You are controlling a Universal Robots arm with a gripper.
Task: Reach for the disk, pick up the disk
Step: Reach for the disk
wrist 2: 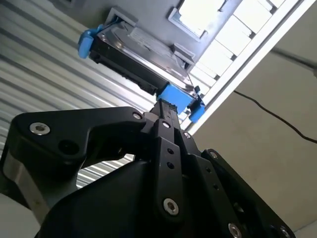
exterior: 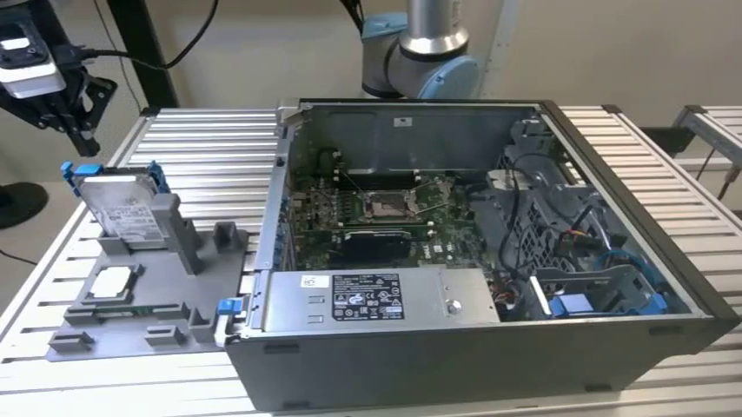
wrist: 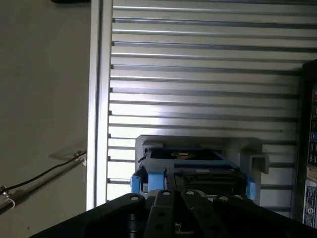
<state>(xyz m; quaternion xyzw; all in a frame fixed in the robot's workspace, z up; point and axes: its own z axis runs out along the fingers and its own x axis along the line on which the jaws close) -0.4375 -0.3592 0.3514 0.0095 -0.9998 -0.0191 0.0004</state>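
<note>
**Desk:** Where is the arm at this moment?

**Photographer:** The gripper (exterior: 69, 129) hangs at the exterior view's upper left, above the disk (exterior: 120, 213) and apart from it. It holds nothing. I can tell from the wrist views that it is closed.

**Desk:** And the disk?

**Photographer:** It stands on edge in a grey holder (exterior: 139, 291) on the slatted table (exterior: 215, 143), at the exterior view's left, beside the open computer case (exterior: 464, 360). A blue bracket (exterior: 72, 171) caps both ends of its upper edge. Both wrist views look past the gripper at that same edge (wrist 2: 131, 69) (wrist: 193, 156), so the reach seems roughly lined up.

**Desk:** What does a clean reach call for?

**Photographer:** Alignment, in my judgement. The gripper wants to sit centred between the two blue ends and turned across the disk's thin side, so that it closes on the flat metal faces and not on the plastic. A straight, slow descent along the disk's own plane looks safest. A skewed approach could knock the upper edge or jam the disk against the holder.
</note>
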